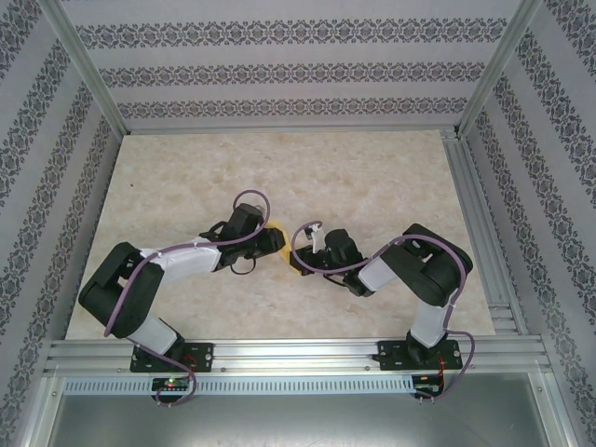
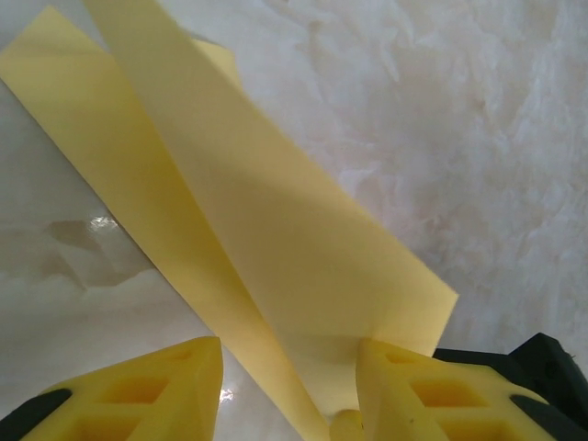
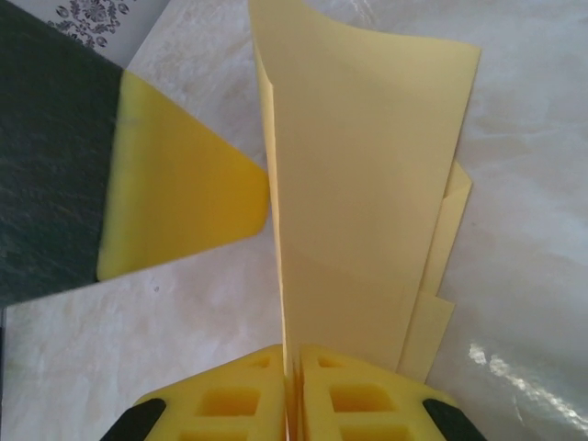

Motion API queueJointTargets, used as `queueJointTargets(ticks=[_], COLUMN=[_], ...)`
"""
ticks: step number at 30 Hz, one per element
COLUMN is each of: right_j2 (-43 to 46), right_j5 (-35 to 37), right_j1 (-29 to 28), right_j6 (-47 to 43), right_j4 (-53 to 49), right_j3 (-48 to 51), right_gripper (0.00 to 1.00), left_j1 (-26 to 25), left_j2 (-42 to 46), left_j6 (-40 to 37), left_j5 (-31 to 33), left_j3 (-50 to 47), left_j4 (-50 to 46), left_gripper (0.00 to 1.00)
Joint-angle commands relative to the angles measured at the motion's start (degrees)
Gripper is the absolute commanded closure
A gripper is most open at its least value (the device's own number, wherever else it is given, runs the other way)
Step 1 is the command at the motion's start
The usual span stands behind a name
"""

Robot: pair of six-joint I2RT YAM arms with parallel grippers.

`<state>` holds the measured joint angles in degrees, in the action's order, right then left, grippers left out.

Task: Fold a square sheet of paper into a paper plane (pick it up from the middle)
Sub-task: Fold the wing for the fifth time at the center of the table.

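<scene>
The paper (image 1: 279, 240) is near the middle of the worktop (image 1: 372, 177), between the two arms. It is no longer a flat square but a long shape with a crease and several layers.

The right pincer (image 3: 292, 367), coming from 4 o'clock in the top view, is closed on the paper (image 3: 367, 184) at its folded edge and holds it standing up.

The left pincer (image 2: 289, 386), coming from 8 o'clock, has its jaws apart. In its own view the paper (image 2: 276, 230) runs from 11 o'clock down to 5 o'clock and ends between the jaws, against the finger at 5 o'clock.

I judge that a middle fold is in hand, probably a wing. The next move calls for the left pincer to close on one layer only and to bend it along the crease, while the right one keeps a firm grip.
</scene>
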<state>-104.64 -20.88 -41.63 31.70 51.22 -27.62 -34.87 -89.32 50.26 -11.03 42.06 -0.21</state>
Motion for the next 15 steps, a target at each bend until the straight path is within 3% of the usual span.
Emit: queueJointTargets(ticks=[1, 15], right_j2=[-1.0, 1.0], right_j5=[-1.9, -4.9], right_j1=[0.7, 1.8], right_j6=[0.8, 3.1], right_j4=[1.4, -1.9], right_j3=[0.5, -1.7], right_gripper=[0.87, 0.77], left_j1=[0.5, 0.5], left_j2=[-1.2, -3.8], left_j6=[-1.5, -1.6], left_j5=[-1.7, -0.5], left_j3=[2.5, 4.0], left_j4=[3.3, -0.4], left_gripper=[0.58, 0.58])
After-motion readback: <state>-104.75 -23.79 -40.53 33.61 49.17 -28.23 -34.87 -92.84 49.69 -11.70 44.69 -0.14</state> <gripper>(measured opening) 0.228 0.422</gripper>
